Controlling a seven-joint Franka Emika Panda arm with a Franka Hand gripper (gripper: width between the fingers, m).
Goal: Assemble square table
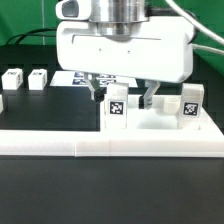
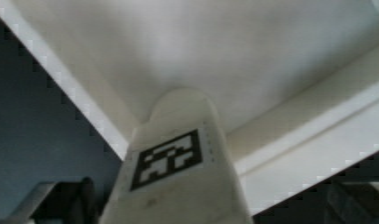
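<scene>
The square table's white panel (image 1: 55,122) lies flat at the right. A white tagged leg (image 1: 117,107) stands upright on it. My gripper (image 1: 123,97) is open, one dark finger (image 1: 97,92) on each side of that leg with a gap to both. In the wrist view the same leg (image 2: 168,150) runs up between the fingers (image 2: 61,200) to the panel (image 2: 204,50). A second leg (image 1: 190,100) stands on the panel towards the exterior view's right. Two more legs (image 1: 12,78) (image 1: 38,77) lie on the dark table at the back left.
The long low white rail (image 1: 110,150) runs along the panel's near edge. The marker board (image 1: 72,78) lies flat behind the gripper. The dark table stretches in front of the rail.
</scene>
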